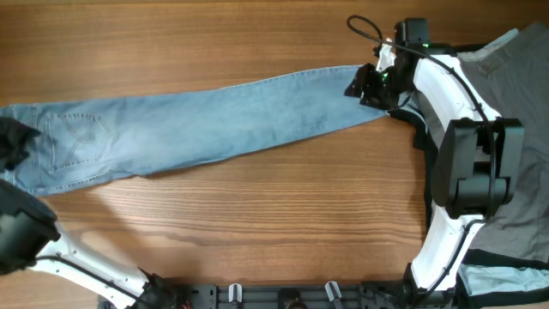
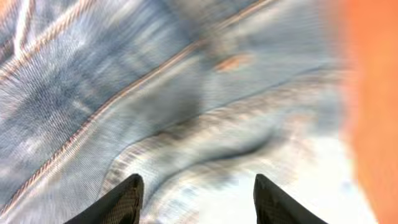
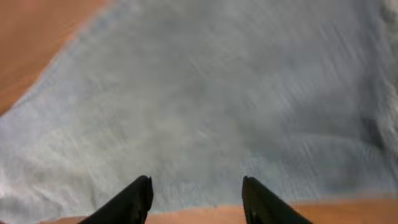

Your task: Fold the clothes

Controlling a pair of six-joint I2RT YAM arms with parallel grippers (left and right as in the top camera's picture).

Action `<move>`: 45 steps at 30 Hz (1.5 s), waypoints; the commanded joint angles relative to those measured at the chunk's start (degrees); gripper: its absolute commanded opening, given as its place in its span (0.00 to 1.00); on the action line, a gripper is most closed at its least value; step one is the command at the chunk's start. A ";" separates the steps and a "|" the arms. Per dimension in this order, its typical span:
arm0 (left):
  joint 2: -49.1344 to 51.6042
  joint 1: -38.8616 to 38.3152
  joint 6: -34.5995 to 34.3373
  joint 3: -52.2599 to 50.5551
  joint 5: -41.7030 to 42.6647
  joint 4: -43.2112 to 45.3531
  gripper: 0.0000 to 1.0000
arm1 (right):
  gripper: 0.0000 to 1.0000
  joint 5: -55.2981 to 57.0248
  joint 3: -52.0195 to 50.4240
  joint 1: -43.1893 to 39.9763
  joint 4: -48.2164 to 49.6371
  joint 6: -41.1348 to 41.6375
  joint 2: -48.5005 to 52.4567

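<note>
Long light-blue denim jeans (image 1: 214, 116) lie flat on the wooden bench (image 1: 257, 223), long axis running left edge to back right corner. Left fingers (image 1: 17, 142) spread apart over the waist end, right fingers (image 1: 358, 86) spread apart over the hem end; neither grips cloth

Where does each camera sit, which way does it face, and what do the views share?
Overhead: above the table, looking straight down on the jeans stretched across it; both arms show, with the grey garment at right.
Left wrist: on the left arm, looking down past the open left pincer at seamed denim, blurred.
Right wrist: on the right arm, looking down past the open right pincer at plain denim and table wood.
Shared: all three see the jeans.
</note>
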 commanded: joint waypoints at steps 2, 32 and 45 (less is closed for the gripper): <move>-14.14 0.00 6.62 5.49 4.20 -1.79 0.75 | 0.33 7.50 -3.56 0.17 -0.02 9.53 -1.66; -15.26 -0.02 12.57 5.46 -0.96 -5.14 1.00 | 0.26 2.64 -16.70 -2.71 29.68 18.08 2.08; -9.20 -0.13 19.28 5.46 -0.44 -5.88 1.00 | 0.05 -8.90 -12.20 -13.81 35.50 17.86 2.47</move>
